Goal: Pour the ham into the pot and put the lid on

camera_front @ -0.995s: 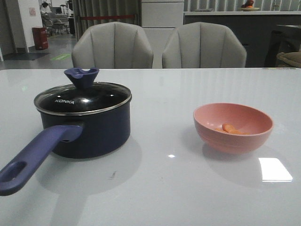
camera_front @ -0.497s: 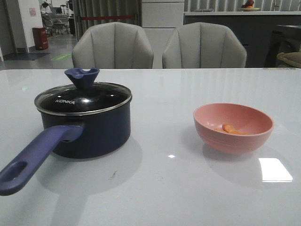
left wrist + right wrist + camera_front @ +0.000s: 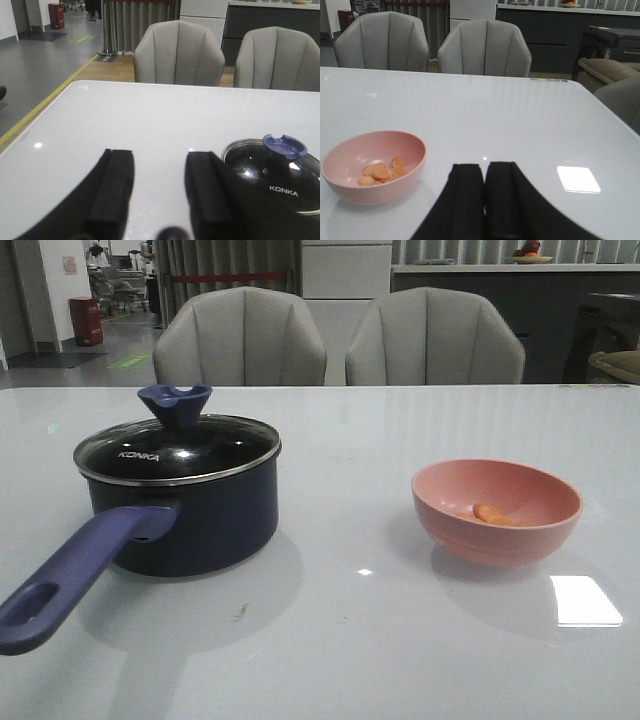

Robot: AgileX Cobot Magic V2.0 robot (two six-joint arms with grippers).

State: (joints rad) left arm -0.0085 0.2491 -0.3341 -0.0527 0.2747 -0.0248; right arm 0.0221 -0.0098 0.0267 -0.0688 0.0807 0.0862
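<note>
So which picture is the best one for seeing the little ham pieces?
The right wrist view. It looks down into the pink bowl, so you can see the ham as several round orange slices. The front view shows only a bit of orange ham over the bowl's rim. The left wrist view doesn't show the ham at all.

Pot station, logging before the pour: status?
Left claw open, right claw shut, both empty. Lid on pot. Ham in pink bowl.
</note>
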